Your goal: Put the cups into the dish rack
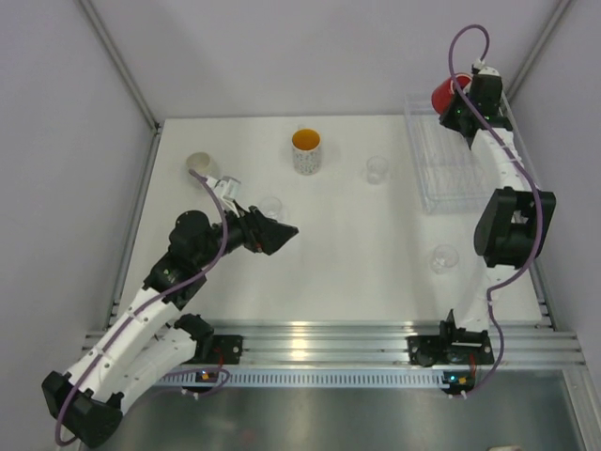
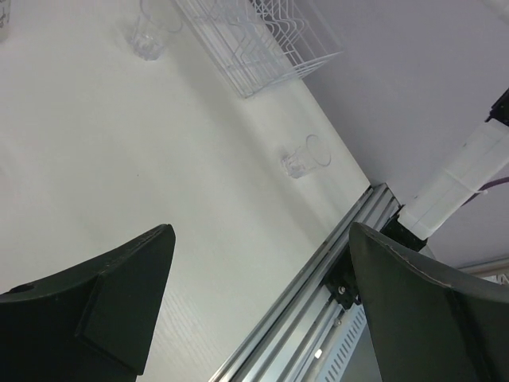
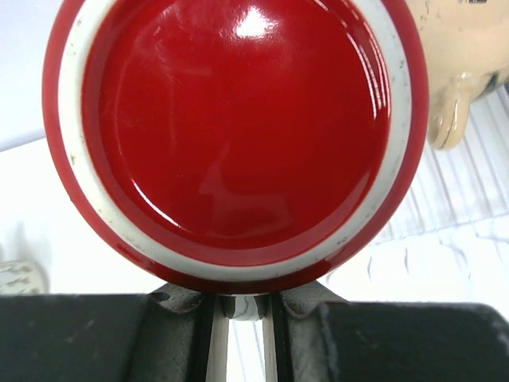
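1. The dish rack (image 1: 441, 178) is right under the right gripper (image 3: 238, 306). A beige mug (image 3: 469, 48) sits just past the fingers on their right side, with rack wires below it.
2. The right gripper is pinched almost closed on the red cup (image 3: 235, 135), holding it by its handle above the rack's far end.
3. The cup's base faces back at the wrist and its mouth points away, so the long axis runs along the fingers. Can't see inside it.
4. The left gripper (image 2: 262, 231) is spread wide with nothing in it. Ahead of it a clear tumbler (image 2: 305, 159) stands upright, and a second tumbler (image 2: 149, 36) stands further out, near the rack.
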`<state>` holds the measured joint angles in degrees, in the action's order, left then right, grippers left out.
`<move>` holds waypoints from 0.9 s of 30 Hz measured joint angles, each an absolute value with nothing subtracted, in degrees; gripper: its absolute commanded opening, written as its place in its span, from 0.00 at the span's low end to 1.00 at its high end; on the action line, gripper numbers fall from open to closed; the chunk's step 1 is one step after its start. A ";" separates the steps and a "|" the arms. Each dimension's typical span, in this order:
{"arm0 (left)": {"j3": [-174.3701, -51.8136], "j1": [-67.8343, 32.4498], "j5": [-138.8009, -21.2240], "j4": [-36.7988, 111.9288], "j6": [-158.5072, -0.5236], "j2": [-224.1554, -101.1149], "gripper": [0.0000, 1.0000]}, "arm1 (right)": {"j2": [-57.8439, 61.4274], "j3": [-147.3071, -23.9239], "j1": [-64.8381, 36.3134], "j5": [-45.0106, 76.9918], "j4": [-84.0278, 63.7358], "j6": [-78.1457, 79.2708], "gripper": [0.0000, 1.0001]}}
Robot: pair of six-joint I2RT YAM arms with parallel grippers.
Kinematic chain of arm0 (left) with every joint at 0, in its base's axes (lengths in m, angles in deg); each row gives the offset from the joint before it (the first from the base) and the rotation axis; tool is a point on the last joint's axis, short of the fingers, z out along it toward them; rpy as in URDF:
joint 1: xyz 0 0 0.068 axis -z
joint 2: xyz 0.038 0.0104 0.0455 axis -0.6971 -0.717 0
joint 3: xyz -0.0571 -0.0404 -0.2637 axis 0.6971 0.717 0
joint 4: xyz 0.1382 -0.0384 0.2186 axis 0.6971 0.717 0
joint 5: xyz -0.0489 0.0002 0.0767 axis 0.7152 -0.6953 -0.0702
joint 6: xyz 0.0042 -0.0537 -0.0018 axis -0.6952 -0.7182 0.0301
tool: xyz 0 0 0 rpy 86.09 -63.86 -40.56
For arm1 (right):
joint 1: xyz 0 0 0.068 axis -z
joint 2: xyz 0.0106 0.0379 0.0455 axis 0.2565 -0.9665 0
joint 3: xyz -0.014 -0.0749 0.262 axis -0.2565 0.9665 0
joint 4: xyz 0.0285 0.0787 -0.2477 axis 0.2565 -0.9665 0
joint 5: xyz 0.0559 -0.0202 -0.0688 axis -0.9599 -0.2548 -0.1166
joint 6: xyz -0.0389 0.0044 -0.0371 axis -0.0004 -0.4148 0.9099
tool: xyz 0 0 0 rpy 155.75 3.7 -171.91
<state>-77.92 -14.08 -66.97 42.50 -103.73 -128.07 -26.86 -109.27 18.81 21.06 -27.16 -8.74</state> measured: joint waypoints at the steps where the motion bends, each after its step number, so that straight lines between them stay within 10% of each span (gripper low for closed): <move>1: -77.87 -14.08 -66.97 42.70 -103.73 -127.68 0.97 | -28.59 -110.99 18.85 21.30 -27.59 -7.91 0.00; 27: -76.23 -14.08 -67.24 40.88 -106.79 -131.78 0.96 | -45.39 -118.34 19.18 21.04 -24.16 3.61 0.00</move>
<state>-76.23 -14.08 -67.24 40.88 -106.79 -131.78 -45.39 -118.34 19.18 21.04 -24.16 3.61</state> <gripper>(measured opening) 0.961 0.164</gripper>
